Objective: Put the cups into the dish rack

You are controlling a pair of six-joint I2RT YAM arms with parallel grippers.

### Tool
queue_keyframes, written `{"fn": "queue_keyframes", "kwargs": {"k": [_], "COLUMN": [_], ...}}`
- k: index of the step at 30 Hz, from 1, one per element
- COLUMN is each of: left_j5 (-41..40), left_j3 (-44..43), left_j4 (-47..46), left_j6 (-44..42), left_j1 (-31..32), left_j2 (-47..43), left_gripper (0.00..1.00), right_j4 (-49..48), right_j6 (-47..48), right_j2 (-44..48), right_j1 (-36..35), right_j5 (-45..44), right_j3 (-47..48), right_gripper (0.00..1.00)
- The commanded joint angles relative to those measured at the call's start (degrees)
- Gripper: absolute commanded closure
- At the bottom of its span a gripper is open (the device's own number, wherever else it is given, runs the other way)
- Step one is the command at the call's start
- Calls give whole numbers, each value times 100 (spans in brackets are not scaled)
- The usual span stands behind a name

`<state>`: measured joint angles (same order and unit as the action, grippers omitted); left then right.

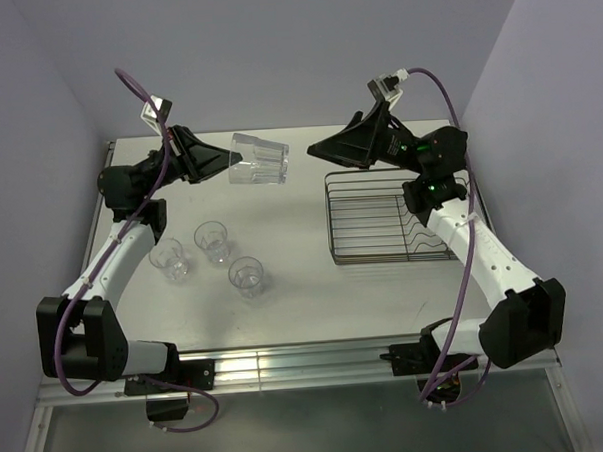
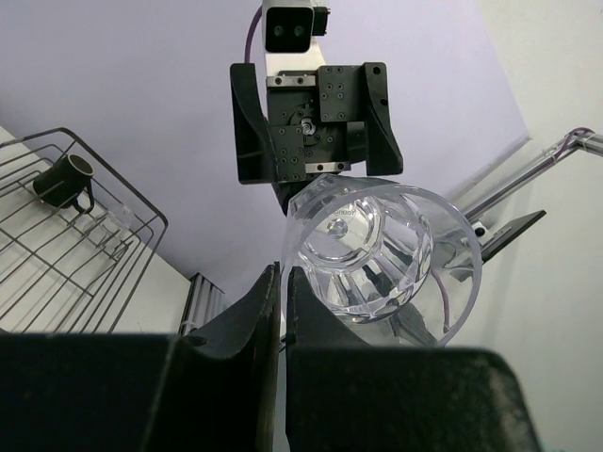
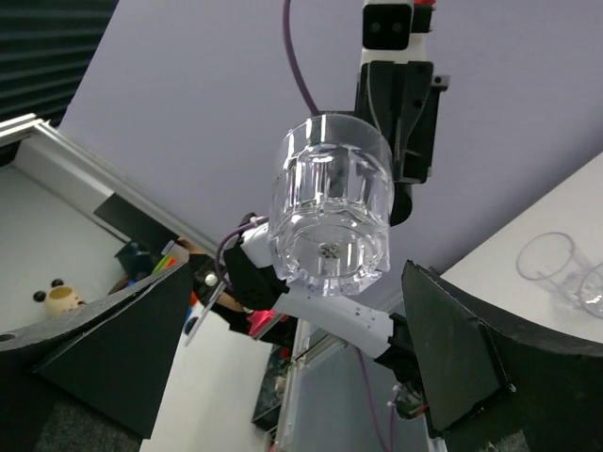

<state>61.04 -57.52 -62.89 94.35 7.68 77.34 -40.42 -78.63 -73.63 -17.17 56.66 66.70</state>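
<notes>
My left gripper is shut on the rim of a clear faceted tumbler and holds it on its side, high above the table's far middle. The left wrist view shows the tumbler's wall pinched between my fingers. My right gripper is open and faces the tumbler's base from the right, a short gap away; the right wrist view shows that base between and beyond my spread fingers. The wire dish rack lies below the right arm. A dark brown mug sits in it.
Three clear tumblers stand on the table at the left: one, one and one. The table's far edge meets the wall right behind both grippers. The right arm hangs over the rack's right side.
</notes>
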Motion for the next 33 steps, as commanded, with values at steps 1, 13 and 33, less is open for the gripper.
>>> {"fn": "queue_keyframes", "kwargs": {"k": [1,13,33], "left_j5": [-206,-250,-382], "left_j3": [-137,-172,-304], "left_j4": [-566,-531,-408], "left_j6": [172,172,58], "left_j1": [-12,128,190], "left_j2": [-96,-53,141], "left_gripper": [100,100,100], "right_j4": [-616,-651,-651], "right_j6": [-355,-162,41], "right_j2": [-3,-222,-398], "right_j1": [-102,-532,-999], "right_j5": [-6,-428,-437], "right_j3": [-95,18,98], "right_gripper": [0,0,0]}}
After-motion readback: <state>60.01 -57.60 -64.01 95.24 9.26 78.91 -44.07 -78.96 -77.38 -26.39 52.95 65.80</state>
